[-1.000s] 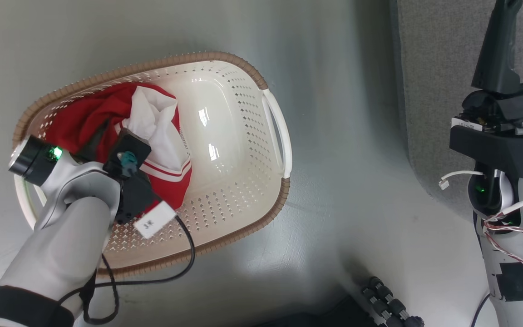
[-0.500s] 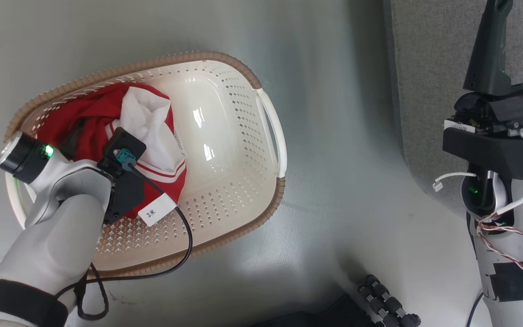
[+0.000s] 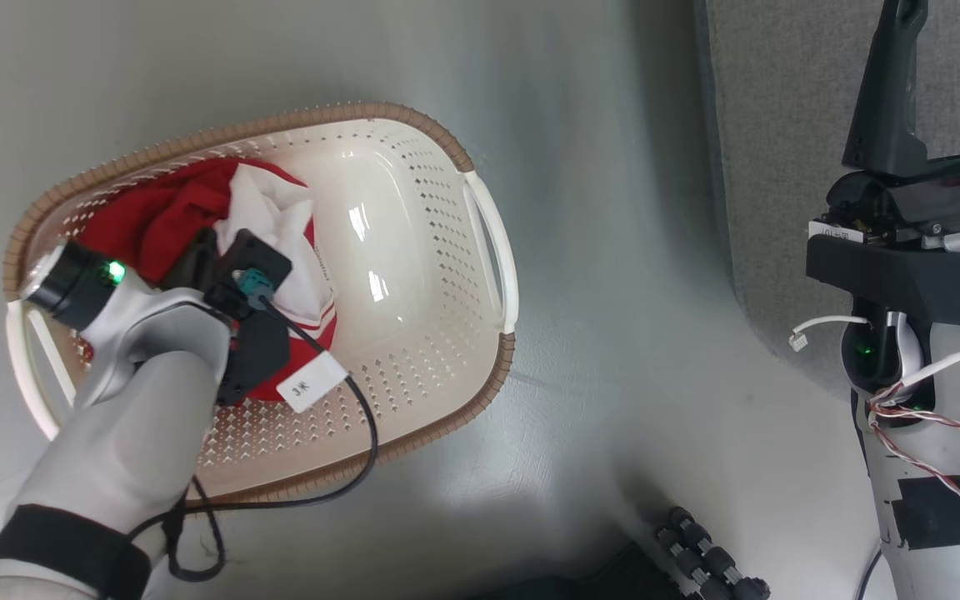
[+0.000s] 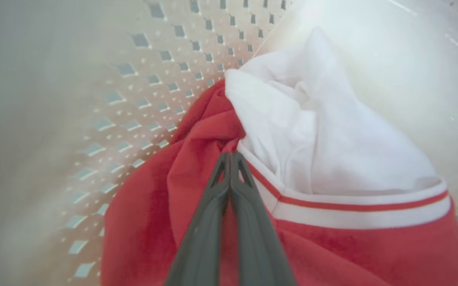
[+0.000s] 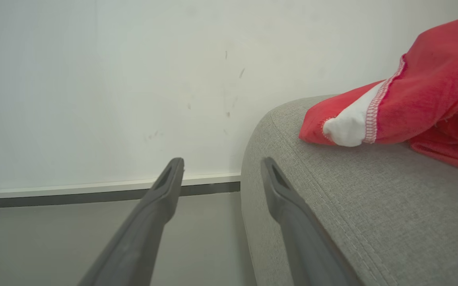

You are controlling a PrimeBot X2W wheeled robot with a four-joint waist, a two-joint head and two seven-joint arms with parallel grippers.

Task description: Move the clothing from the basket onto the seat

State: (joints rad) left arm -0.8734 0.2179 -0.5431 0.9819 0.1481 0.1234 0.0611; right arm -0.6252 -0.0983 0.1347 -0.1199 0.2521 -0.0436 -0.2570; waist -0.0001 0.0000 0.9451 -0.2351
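Grey floor (image 3: 613,250), basket (image 3: 380,107) on it. Left gripper (image 4: 229,155) had just gone from wide to pinched tight on a red fold of the garment (image 4: 332,159) inside: grasp likely made, lift due. Right gripper (image 5: 221,171) gaped empty by the seat (image 5: 372,198), other garment (image 5: 424,91) lying there.

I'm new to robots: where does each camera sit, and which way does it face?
Head: looks down on the basket; left forearm, right arm show.
Left wrist: looks along the left pincer, shut on the clothing.
Right wrist: looks along the open right pincer, past the seat.
Shared: basket and clothing, head and left wrist.
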